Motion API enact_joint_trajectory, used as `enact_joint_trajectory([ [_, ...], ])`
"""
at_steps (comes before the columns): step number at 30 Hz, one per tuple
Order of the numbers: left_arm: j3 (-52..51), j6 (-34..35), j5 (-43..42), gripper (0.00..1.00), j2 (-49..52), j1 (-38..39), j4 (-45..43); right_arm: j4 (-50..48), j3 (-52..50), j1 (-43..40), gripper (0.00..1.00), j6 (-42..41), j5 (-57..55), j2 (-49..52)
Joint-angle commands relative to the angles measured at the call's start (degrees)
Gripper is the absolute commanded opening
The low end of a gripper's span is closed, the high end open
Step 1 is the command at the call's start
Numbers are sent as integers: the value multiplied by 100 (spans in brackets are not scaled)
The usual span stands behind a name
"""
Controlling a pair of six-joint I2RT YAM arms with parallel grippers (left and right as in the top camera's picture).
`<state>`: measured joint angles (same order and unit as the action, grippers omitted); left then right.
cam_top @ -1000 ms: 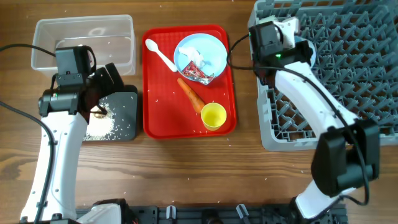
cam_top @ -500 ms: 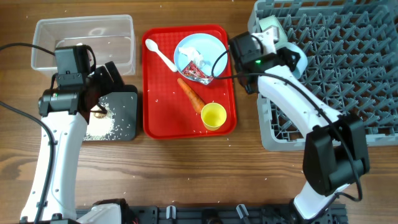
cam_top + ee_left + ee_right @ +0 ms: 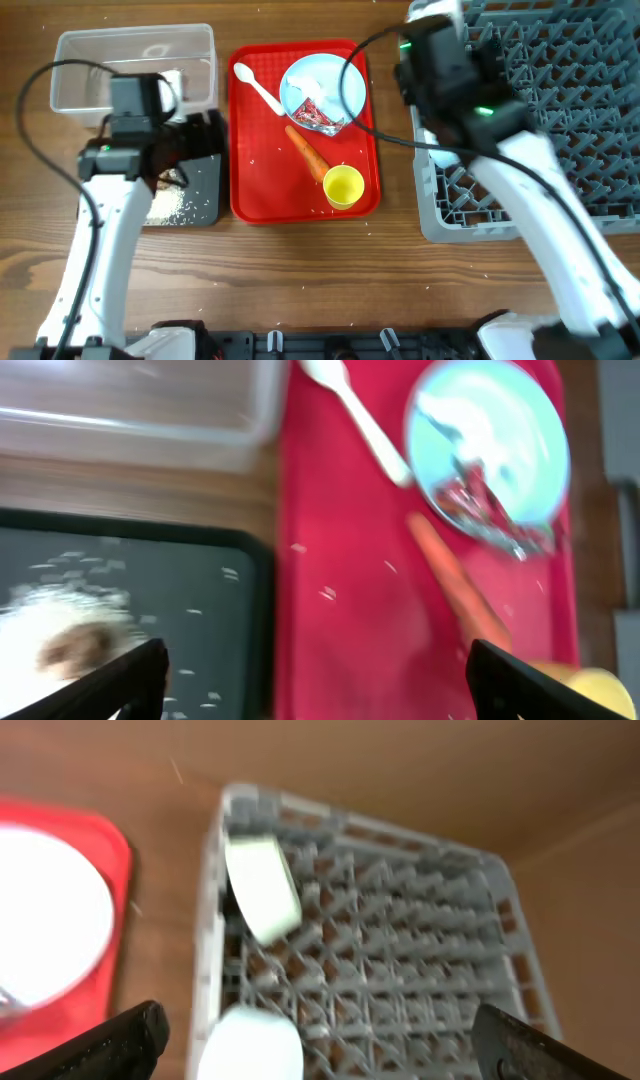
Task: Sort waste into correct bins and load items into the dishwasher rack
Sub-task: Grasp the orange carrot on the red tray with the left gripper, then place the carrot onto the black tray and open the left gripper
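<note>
My left gripper (image 3: 320,695) is open and empty, hovering over the seam between the black tray (image 3: 150,570) and the red tray (image 3: 340,560). White rice (image 3: 60,610) and a brown lump (image 3: 65,650) lie in the black tray. On the red tray are the pale blue plate (image 3: 322,85) with tissue (image 3: 305,85) and red foil wrapper (image 3: 318,115), a white spoon (image 3: 258,88), a carrot (image 3: 308,150) and a yellow cup (image 3: 343,187). My right gripper (image 3: 325,1055) is open above the grey rack (image 3: 400,950). Two pale bowls (image 3: 262,888) (image 3: 250,1045) rest in its left side.
The clear tub (image 3: 135,60) stands behind the black tray at the back left. Loose rice grains dot the red tray and the wood around it. The rack (image 3: 540,120) fills the right side of the table.
My right gripper opened, left a bowl in the rack and rose above its left edge. My left arm shifted right toward the red tray.
</note>
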<state>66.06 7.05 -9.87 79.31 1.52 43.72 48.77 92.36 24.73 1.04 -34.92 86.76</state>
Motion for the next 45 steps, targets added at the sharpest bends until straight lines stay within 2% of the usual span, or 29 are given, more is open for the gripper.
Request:
enact_joint_trajectory([
  [1, -37, 680, -358, 89, 741, 859, -114, 42, 31, -437, 100, -269, 1679, -85],
  [5, 13, 2028, -210, 92, 1639, 1878, -634, 153, 17, -872, 100, -271, 2243, -83],
  [8, 251, 2876, 205, 88, 2164, 2365, -780, 302, 15, -951, 100, -271, 2299, -76],
  [11, 264, 3010, 142, 88, 2800, 2430, -1067, 302, 15, -951, 100, -262, 2297, -72],
  [14, 264, 3012, 286, 86, 3029, 2409, -1537, 339, 15, -949, 100, -271, 2299, -17],
  [18, 264, 3008, 546, 70, 3342, 2409, -1840, 540, 15, -949, 100, -267, 2297, 15],
  [20, 264, 3008, 461, 51, 3585, 2411, -1845, 538, 15, -949, 100, -269, 2297, 15],
  [22, 264, 3005, 411, 41, 3565, 2411, -1838, 560, 15, -949, 100, -269, 2299, 17],
  [27, 264, 2905, 376, 23, 3042, 2409, -1550, 573, 15, -949, 100, -260, 2328, 122],
  [30, 382, 2767, 393, 22, 2481, 2352, -1010, 549, 15, -951, 100, -256, 2343, 236],
  [35, 811, 2463, 415, 20, 1084, 1674, 409, 479, 15, -951, 100, -256, 2343, 306],
  [37, 811, 2465, 883, 20, 564, 1084, 1150, 457, 15, -949, 100, -262, 2345, 304],
  [38, 811, 2465, 1405, 20, 334, 570, 1633, 413, 15, -949, 100, -271, 2347, 304],
  [40, 802, 2463, 2002, 21, 306, -186, 2105, 350, 15, -949, 100, -271, 2382, 304],
  [43, 514, 2356, 2129, 20, 597, -1207, 2118, 251, 15, -949, 100, -267, 2647, 306],
  [45, 273, 2358, 2127, 18, 828, -1567, 1904, 247, 15, -949, 100, -258, 2645, 304],
])
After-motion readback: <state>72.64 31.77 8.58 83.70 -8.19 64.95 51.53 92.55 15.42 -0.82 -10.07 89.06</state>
